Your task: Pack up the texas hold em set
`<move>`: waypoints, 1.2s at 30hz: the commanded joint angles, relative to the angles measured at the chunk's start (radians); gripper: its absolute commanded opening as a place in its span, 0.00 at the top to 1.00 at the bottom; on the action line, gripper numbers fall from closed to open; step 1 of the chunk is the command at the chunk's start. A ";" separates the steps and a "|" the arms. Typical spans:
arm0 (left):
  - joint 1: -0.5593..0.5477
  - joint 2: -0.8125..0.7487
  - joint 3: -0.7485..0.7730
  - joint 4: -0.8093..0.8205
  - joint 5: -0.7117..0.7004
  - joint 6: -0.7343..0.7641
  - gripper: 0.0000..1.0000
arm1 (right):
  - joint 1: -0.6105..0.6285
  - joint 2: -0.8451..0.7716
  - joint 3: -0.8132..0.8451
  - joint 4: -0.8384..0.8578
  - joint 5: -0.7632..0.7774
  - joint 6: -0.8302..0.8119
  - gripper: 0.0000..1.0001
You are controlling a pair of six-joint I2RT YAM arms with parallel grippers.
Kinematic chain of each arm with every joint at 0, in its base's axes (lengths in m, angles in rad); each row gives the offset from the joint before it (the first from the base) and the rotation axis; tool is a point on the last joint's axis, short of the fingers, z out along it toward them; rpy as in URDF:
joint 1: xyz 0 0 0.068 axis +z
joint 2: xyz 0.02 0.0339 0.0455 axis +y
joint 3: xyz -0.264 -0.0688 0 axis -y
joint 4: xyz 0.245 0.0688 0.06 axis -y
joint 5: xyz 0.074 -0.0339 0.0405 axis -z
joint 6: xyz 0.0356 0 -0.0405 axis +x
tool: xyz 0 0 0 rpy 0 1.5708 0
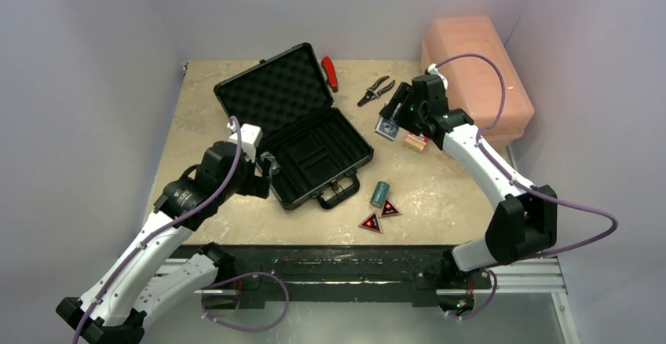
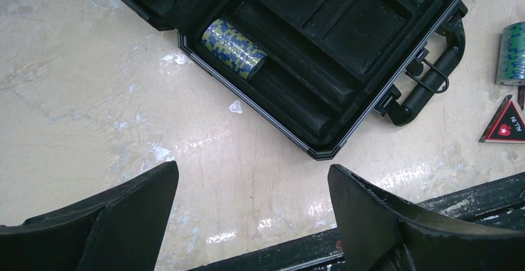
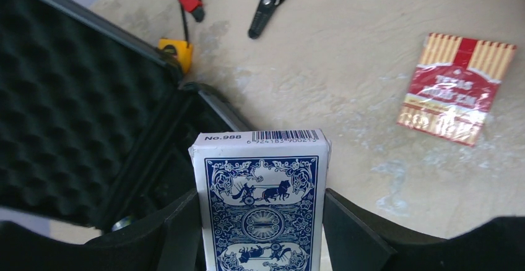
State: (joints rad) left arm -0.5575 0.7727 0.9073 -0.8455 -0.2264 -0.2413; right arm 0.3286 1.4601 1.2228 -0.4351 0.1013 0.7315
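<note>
**Print on two decks and a triangle**

In the right wrist view, the blue cardboard card deck (image 3: 260,203) at six o'clock carries "No.988" on its white top flap. A barcode stands to the right of that, with a row of digits under it starting 6924183; the rest is too fine to be sure of. The orange-red wrapped card pack (image 3: 457,88), at two o'clock on the bench (image 3: 347,54), bears pale, blurred lettering that looks like "TEXAS HOLD'EM". In the left wrist view, the red-and-black triangle (image 2: 506,124) at three o'clock shows a red sign and the white letters "ALL IN".
</note>
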 commanded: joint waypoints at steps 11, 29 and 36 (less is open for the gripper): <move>0.002 -0.031 0.033 0.035 0.027 0.017 0.10 | 0.208 0.019 0.101 0.171 0.025 0.102 0.48; 0.003 -0.035 0.036 0.017 -0.011 0.004 0.11 | 0.427 0.243 0.210 0.197 0.261 0.717 0.62; 0.003 -0.052 0.042 -0.011 -0.119 -0.020 0.11 | 0.455 0.344 0.293 0.146 0.299 0.808 0.62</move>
State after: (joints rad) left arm -0.5575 0.7380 0.9077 -0.8539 -0.2565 -0.2440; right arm 0.7738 1.7893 1.4460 -0.2901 0.3267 1.4399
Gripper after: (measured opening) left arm 0.898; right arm 0.681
